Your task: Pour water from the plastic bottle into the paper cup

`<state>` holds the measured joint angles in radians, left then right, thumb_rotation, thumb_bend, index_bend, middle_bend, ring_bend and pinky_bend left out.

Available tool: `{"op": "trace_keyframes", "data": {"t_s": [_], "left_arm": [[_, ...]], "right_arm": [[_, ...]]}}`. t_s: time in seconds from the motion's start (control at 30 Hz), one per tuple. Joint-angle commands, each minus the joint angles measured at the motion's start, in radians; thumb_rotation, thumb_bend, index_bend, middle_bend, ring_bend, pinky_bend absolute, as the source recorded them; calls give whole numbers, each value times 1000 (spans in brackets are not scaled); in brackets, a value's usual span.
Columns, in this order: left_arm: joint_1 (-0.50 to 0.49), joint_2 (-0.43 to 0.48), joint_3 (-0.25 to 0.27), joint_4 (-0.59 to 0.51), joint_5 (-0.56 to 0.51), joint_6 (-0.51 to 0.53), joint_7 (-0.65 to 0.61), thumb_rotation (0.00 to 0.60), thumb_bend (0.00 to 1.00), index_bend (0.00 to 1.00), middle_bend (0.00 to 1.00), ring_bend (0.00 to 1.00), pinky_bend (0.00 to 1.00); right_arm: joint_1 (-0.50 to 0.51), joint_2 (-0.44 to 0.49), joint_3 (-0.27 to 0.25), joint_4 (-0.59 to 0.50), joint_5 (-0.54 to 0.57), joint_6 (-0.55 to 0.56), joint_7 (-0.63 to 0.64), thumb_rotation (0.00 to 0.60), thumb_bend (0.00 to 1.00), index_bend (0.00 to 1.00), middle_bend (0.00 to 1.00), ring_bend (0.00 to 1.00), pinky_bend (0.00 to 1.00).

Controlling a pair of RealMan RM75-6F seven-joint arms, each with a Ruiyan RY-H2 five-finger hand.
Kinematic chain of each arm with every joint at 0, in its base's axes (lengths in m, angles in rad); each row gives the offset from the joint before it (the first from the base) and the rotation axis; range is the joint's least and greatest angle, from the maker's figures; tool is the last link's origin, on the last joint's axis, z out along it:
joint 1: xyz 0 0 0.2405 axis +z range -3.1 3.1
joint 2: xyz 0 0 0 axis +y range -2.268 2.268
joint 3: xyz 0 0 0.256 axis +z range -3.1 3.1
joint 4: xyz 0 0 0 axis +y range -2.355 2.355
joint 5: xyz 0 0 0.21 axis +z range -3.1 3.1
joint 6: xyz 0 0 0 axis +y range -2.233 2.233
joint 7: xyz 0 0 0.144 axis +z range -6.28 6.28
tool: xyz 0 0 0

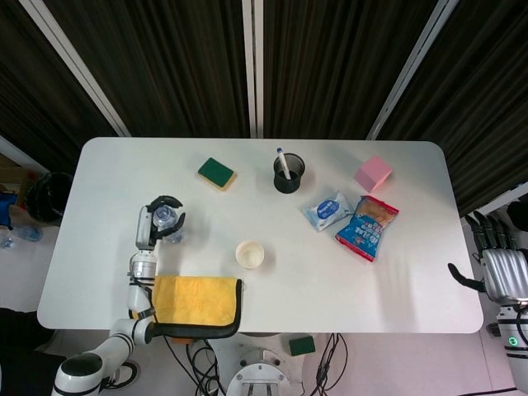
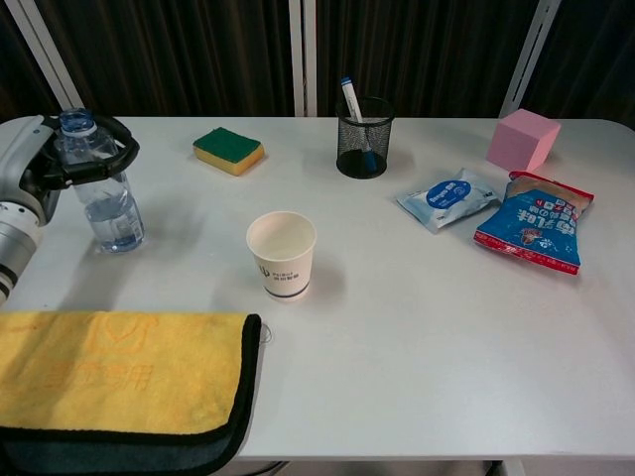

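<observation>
The clear plastic bottle (image 2: pixel 109 210) stands upright on the table's left side, with a little water in its bottom. My left hand (image 2: pixel 45 164) holds it near the top, its dark fingers ringed around the shoulder under the cap. From above, the left hand (image 1: pixel 150 224) and the bottle (image 1: pixel 166 218) sit left of the paper cup (image 1: pixel 250 254). The white paper cup (image 2: pixel 282 253) stands upright, mouth open, a short way right of the bottle. My right hand (image 1: pixel 498 266) hangs off the table's right edge, fingers apart, holding nothing.
A yellow cloth (image 2: pixel 109 372) lies at the front left edge. Behind the cup are a green sponge (image 2: pixel 228 150) and a mesh pen holder (image 2: pixel 362 137). A wipes pack (image 2: pixel 448 197), a snack bag (image 2: pixel 536 223) and a pink cube (image 2: pixel 523 140) lie to the right.
</observation>
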<state>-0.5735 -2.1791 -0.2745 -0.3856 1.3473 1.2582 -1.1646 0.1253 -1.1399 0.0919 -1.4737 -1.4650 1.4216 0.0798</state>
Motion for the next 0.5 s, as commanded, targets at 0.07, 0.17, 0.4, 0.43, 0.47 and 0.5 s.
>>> {"op": "trace_keyframes", "data": {"t_s": [0.07,0.17,0.4,0.43,0.47,0.5], "left_arm": [[5,6,12,-5,7,-13,-16,600,210,169,363,320,456],[8,8,15,-6,9,-12,-21,600,187,82,320,278,399],[15,13,11,-3,9,20,-28,600,158,15,167,123,238],[17,15,11,-4,10,26,-29,600,155,10,153,108,223],[20,18,12,-7,11,32,-31,600,153,10,149,103,217],[22,21,14,-10,13,36,-33,600,150,9,144,97,211]], "right_arm": [[2,0,0,-2,0,-2,-2,541,239,0,0,0,0],[3,0,-3,-3,-2,-6,-6,541,240,0,0,0,0],[3,-2,-3,0,1,-7,-4,540,240,0,0,0,0],[3,-3,-2,0,2,-6,-4,540,240,0,0,0,0],[3,-3,-2,1,1,-5,-3,540,240,0,0,0,0],[3,-4,-2,2,1,-5,-3,539,240,0,0,0,0]]}}
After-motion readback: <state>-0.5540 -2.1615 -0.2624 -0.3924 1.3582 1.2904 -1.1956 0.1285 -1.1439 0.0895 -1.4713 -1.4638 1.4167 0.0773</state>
